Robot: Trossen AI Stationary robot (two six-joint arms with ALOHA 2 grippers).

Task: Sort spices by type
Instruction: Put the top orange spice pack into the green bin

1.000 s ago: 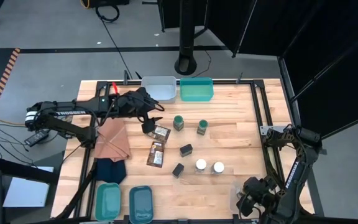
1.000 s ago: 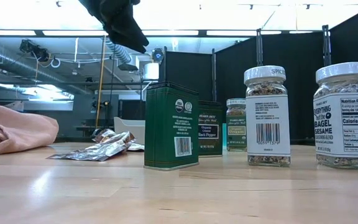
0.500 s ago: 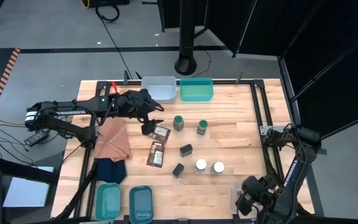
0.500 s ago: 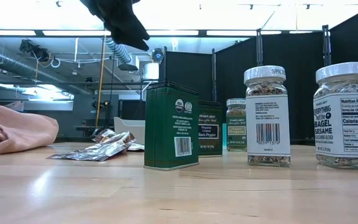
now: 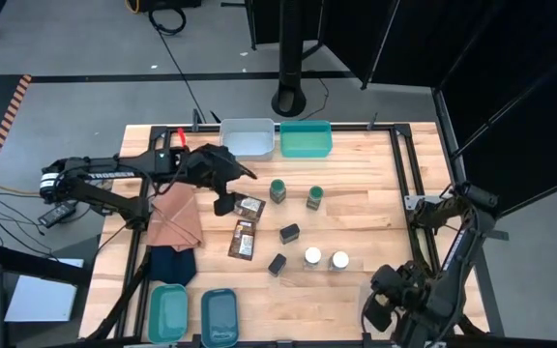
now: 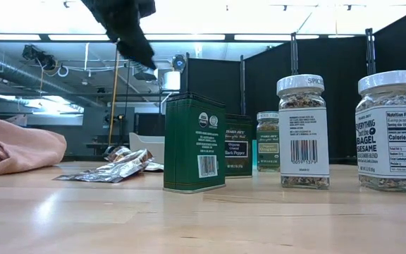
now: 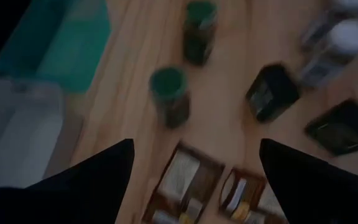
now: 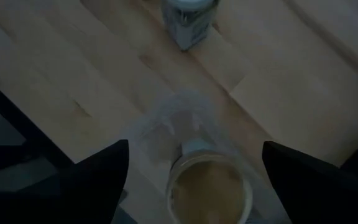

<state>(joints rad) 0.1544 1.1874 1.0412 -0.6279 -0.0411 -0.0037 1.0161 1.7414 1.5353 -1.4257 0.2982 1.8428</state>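
My left gripper (image 5: 223,202) hangs open above the table. In the left wrist view its fingers stand either side of two flat brown packets (image 7: 182,183) (image 7: 248,194), which lie flat without being touched. Past them stand two green-lidded jars (image 5: 278,189) (image 5: 314,197), two small black boxes (image 5: 289,232) (image 5: 277,263) and two white-lidded jars (image 5: 312,256) (image 5: 339,259). My right gripper (image 8: 194,180) is open at the near right corner, above a tan-topped round jar (image 8: 209,190) that sits in a clear wrapper.
A grey bin (image 5: 246,136) and a teal bin (image 5: 306,138) sit at the far edge. Two more bins (image 5: 166,311) (image 5: 220,315) are at the near edge. A brown cloth (image 5: 174,217) and a dark blue cloth (image 5: 172,261) lie at the left.
My left gripper has lowered slightly above the packets, with its wrist turning. My right arm has changed its pose a little at the near right corner. The spices have stayed where they were.
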